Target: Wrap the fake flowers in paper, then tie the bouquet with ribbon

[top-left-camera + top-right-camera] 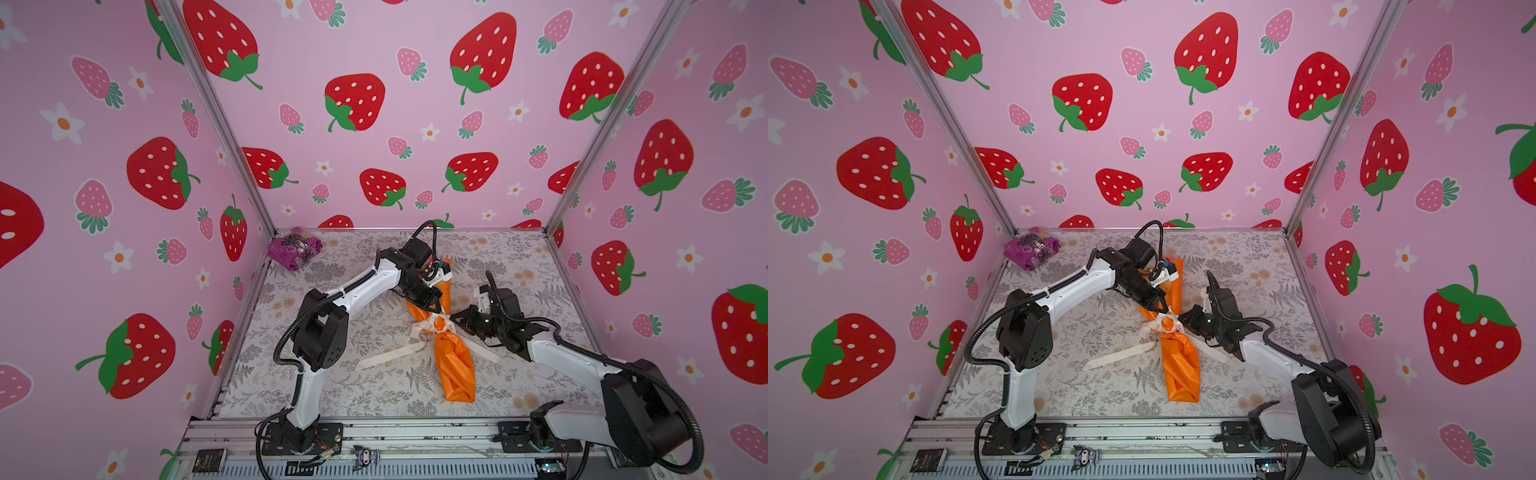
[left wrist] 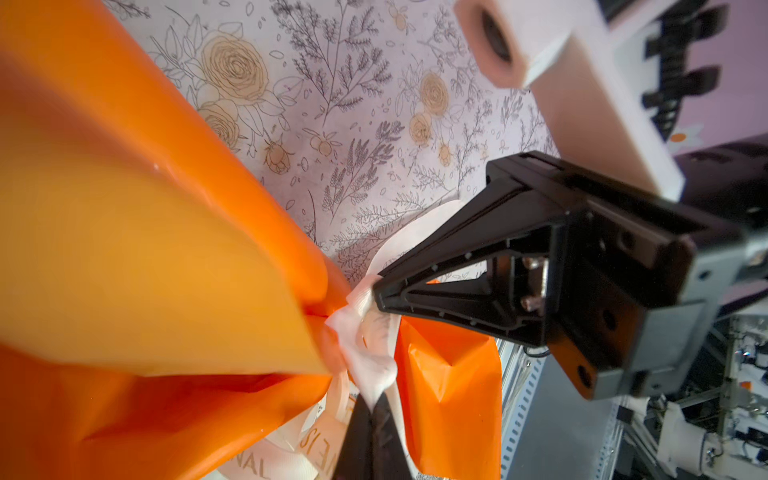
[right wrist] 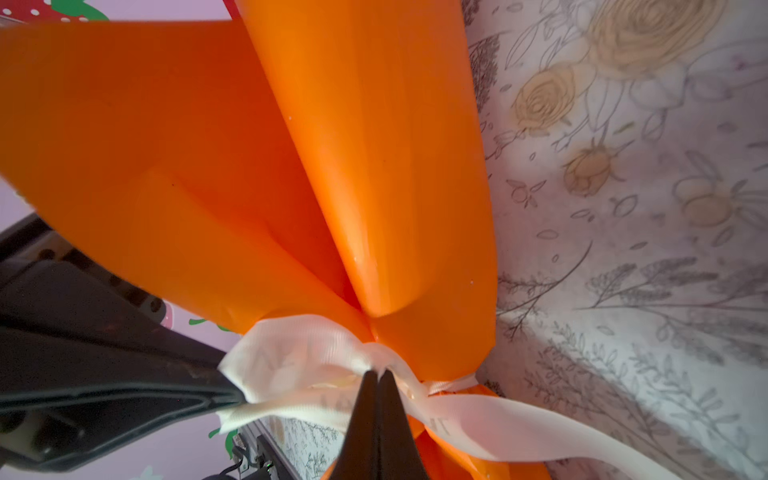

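Observation:
The bouquet of fake flowers [image 1: 455, 370] [image 1: 1179, 370] lies on the floral table, wrapped in orange paper [image 2: 145, 249] [image 3: 374, 166]; its blooms are hidden. A white ribbon [image 1: 386, 359] [image 1: 1117, 357] is knotted round the wrap's narrow waist, with tails trailing to both sides. My left gripper [image 1: 438, 311] [image 1: 1166, 311] [image 2: 376, 401] is shut on a bunched piece of ribbon [image 2: 365, 357] at the knot. From the opposite side my right gripper [image 1: 454, 319] [image 1: 1181, 319] [image 3: 377, 374] is shut on the ribbon [image 3: 299, 357] at the knot too. The two tips almost touch.
A crinkly purple packet [image 1: 294, 247] [image 1: 1032, 248] sits in the far left corner of the table. Strawberry-print walls close in three sides. An aluminium rail [image 1: 415, 432] carrying both arm bases runs along the front edge.

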`<move>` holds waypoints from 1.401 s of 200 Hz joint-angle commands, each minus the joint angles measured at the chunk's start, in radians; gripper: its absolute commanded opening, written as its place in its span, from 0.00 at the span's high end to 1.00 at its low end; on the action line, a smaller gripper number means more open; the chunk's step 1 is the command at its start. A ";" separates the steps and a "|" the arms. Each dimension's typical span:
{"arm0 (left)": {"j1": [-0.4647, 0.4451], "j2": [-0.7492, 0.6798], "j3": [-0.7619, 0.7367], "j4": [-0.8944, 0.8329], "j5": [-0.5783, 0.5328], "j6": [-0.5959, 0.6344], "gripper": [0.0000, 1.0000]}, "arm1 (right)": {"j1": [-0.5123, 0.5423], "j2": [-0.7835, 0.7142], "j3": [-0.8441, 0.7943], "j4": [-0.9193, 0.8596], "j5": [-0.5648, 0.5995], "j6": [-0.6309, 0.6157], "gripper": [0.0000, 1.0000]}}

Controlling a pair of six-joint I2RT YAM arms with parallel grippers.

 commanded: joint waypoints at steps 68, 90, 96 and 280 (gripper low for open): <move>0.002 0.064 0.077 -0.001 -0.023 -0.078 1.00 | -0.033 -0.113 0.086 -0.247 0.097 -0.133 0.68; 0.002 0.069 0.079 0.001 -0.020 -0.088 1.00 | -0.031 -0.181 0.061 -0.263 0.096 -0.121 0.63; 0.002 0.070 0.080 0.002 -0.017 -0.089 1.00 | -0.030 -0.199 0.052 -0.264 0.094 -0.115 0.63; 0.006 0.057 0.056 -0.004 0.023 -0.098 1.00 | 0.647 0.163 0.250 -0.183 0.771 0.171 0.66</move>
